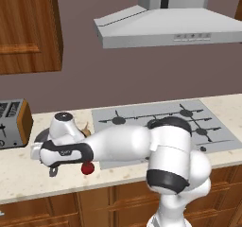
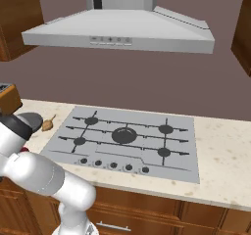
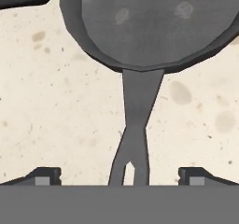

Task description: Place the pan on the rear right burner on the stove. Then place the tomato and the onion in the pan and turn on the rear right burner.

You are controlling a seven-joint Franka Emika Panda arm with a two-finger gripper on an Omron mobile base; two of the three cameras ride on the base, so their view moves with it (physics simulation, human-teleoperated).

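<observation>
The dark grey pan (image 3: 149,22) lies on the beige counter, and its long handle (image 3: 135,120) runs straight toward me. My gripper (image 3: 120,177) is open above the handle's end, one fingertip (image 3: 44,176) on each side and neither touching it. In the left base view my hand covers most of the pan (image 1: 41,135). The red tomato (image 1: 87,168) sits near the counter's front edge, right of the hand. The tan onion (image 1: 86,129) lies beside the stove (image 1: 142,162); it also shows from the right as the onion (image 2: 47,125). The rear right burner (image 2: 165,129) is bare.
A toaster (image 1: 12,124) stands at the far left of the counter, close to the pan. A range hood (image 1: 165,27) hangs over the stove. Knobs (image 2: 113,165) line the cooktop's front edge. Wooden cabinets (image 1: 28,27) hang on the wall at the left.
</observation>
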